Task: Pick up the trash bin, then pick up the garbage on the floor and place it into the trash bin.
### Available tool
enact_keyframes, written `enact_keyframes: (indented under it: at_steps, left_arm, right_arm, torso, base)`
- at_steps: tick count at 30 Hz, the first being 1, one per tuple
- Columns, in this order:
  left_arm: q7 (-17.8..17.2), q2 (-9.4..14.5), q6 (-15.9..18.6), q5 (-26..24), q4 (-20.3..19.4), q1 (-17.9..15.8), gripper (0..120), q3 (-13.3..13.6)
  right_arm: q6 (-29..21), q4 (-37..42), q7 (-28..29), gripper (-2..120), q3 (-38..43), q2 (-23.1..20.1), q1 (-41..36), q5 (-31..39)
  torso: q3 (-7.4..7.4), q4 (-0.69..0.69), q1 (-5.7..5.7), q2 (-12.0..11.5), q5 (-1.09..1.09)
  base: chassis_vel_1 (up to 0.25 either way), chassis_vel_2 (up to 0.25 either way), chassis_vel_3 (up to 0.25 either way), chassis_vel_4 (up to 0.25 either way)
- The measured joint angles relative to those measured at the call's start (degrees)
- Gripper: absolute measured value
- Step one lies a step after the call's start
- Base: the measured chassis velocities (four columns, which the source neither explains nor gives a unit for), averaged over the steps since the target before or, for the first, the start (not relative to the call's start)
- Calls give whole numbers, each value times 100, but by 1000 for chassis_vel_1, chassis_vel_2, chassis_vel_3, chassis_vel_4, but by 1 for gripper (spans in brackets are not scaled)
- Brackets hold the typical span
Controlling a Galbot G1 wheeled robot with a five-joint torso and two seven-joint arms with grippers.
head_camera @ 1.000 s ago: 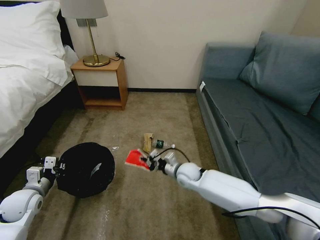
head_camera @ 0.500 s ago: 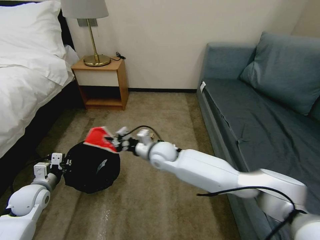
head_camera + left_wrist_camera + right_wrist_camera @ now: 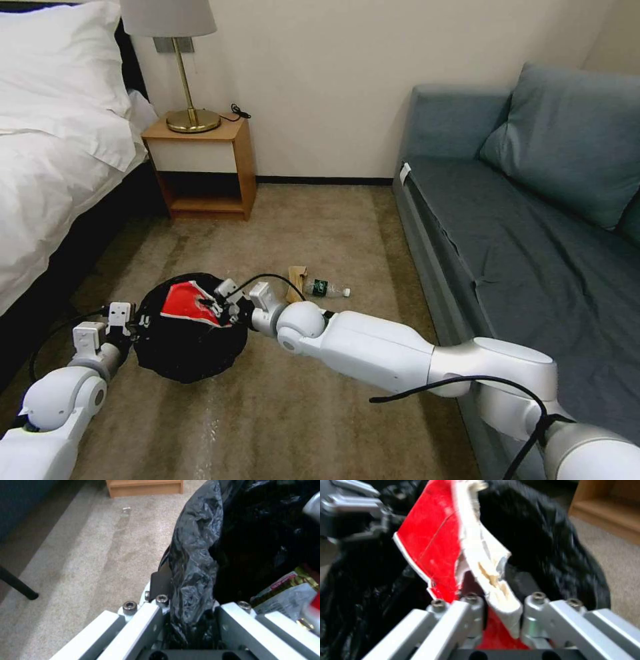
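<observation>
Right now I have the left gripper [image 3: 127, 325] at the near left, clamped on the rim of the trash bin [image 3: 190, 353]. My left wrist camera shows the black liner [image 3: 193, 562] pinched between the closed fingers, which I judge is what keeps the bin lifted and its mouth turned up toward my other arm. Some glossy packaging [image 3: 283, 597] already lies inside the bag.

Just to the right, the right gripper [image 3: 215, 308] reaches across from the near right and sits over the bin's opening. Its fingers are starting to open on the red snack bag [image 3: 189, 301]; in the right wrist view the torn white edge of the bag [image 3: 453, 555] stands up between the two pads with black plastic all around it. I am releasing it there so that it should drop into the liner, not onto the carpet [image 3: 320, 227].

A little farther, right of the bin, the tan paper wrapper [image 3: 295, 281] and the clear green-labelled bottle [image 3: 327, 290] lie on the floor, touching or nearly so, not yet collected. Beyond them stand the nightstand [image 3: 203, 163] and lamp [image 3: 179, 60] at the far left, the sofa [image 3: 533, 193] along the right.

Compared with a second ago, the red bag has travelled left from beside the bottle, passed above the far rim half a second back, and now hangs lower, within the mouth. The bin has also been brought slightly farther from me.
</observation>
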Motion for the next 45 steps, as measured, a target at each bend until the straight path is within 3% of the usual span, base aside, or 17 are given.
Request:
enact_keyframes:
  at_steps: [11, 13, 18, 21, 30, 45]
  left_arm:
    - [5, -49, -21, 10, -71, 89, 1, -66]
    - [8, -62, -45, 18, -92, 143, 1, -103]
    - [11, -61, -67, 18, -101, 175, 1, -138]
    - [17, -68, -87, 13, -101, 193, 1, -184]
    - [20, -60, -96, 10, -98, 193, 1, -174]
    - [45, -192, -101, 151, -314, 444, 1, -151]
  right_arm:
    - [-83, 314, 465, 56, 101, -12, -92, -34]
    - [-172, 475, 706, 70, 141, -52, -104, -27]
    - [-239, 580, 831, 81, 175, -87, -104, -17]
    - [-305, 723, 898, 96, 126, -116, -110, 10]
    - [-597, 1049, 921, 100, -423, -262, 154, 202]
    - [-1029, 1381, 503, 100, -1713, -383, 1833, 1056]
  torso:
    - [-1, 0, 0, 0, 0]
    - [0, 0, 0, 0, 0]
    - [0, 0, 0, 0, 0]
    - [-1, 0, 0, 0, 0]
    - [0, 0, 0, 0, 1]
    - [0, 0, 0, 0, 1]
  base:
    - [0, 0, 0, 0]
    - [0, 0, 0, 0]
    - [0, 0, 0, 0]
    - [0, 0, 0, 0]
    - [0, 0, 0, 0]
    - [0, 0, 0, 0]
